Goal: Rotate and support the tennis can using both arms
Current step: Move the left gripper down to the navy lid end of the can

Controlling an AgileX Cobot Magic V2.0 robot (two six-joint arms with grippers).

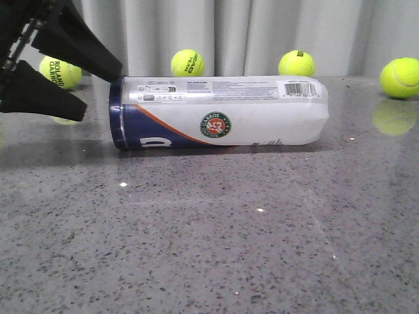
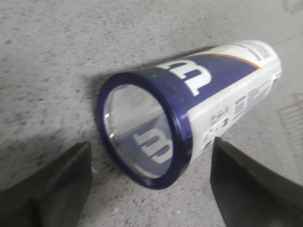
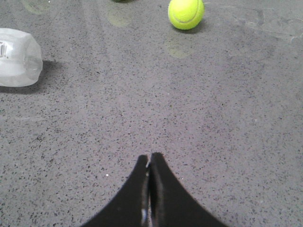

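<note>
Tennis can point(image 1: 219, 112): one, a long clear tube lying on its side on the grey speckled table point(image 1: 209, 235), roughly at the centre and toward the far half. Long axis runs left to right. Navy rim point(image 1: 116, 114) at the left end; rounded clear end at the right. White label carries a navy and orange swoosh, a round Roland Garros logo point(image 1: 215, 125) facing the front camera, and a barcode point(image 1: 298, 88) near the right end on the upper side. In the left wrist view the navy-rimmed end point(image 2: 142, 127) faces the camera and the interior looks clear.

Left gripper point(image 1: 98, 88): black, wedge-shaped fingers, spread wide apart and grasping nothing. It sits at the far left of the scene, its tips just beside the can's navy rim; contact cannot be confirmed. In the left wrist view one finger point(image 2: 47, 189) shows on each side of the rimmed end, apart from it.

Right gripper point(image 3: 149, 163): black fingers pressed together, clenched on nothing, above bare table. The can's clear end point(image 3: 19, 56) is well apart from it.

Tennis balls: four yellow-green, along the far edge of the table before a pale curtain point(image 1: 262, 33): far left point(image 1: 60, 72), partly behind the left gripper; centre-left point(image 1: 187, 63); centre-right point(image 1: 296, 63); far right point(image 1: 400, 77).
</note>
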